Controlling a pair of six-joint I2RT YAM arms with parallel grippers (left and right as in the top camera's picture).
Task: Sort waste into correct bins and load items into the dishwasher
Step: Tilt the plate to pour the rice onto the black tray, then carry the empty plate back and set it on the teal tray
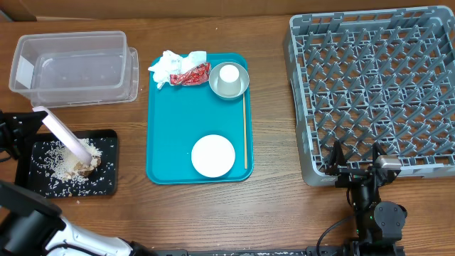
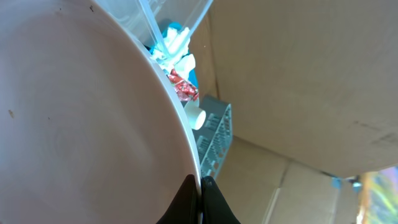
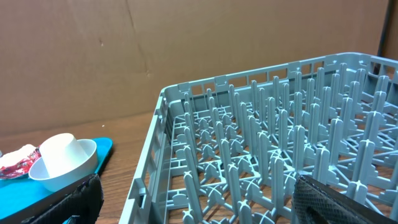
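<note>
My left gripper (image 1: 34, 119) is shut on the rim of the large whitish-pink plate (image 1: 67, 139), which is tilted steeply over the black tray (image 1: 106, 186). Brown food scraps (image 1: 88, 168) and rice crumbs (image 1: 58, 165) lie on that tray under the plate's lower edge. In the left wrist view the plate (image 2: 81, 118) fills the left side, and the fingers (image 2: 200, 198) pinch its edge. On the teal tray (image 1: 178, 114) are white napkins (image 1: 167, 67), a red wrapper (image 1: 190, 75), a bowl (image 1: 242, 85) with the white cup (image 1: 229, 74) in it, and the smaller plate (image 1: 213, 155). My right gripper (image 1: 355, 160) is open and empty at the grey dish rack's (image 1: 373, 85) front edge.
The clear tub (image 1: 75, 67) stands at the back left, behind the black tray. A thin wooden stick (image 1: 245, 131) lies along the teal tray's right side. In the right wrist view, the rack (image 3: 267, 155) is just ahead of the open fingers (image 3: 205, 205), with bowl and cup (image 3: 62, 162) to the left.
</note>
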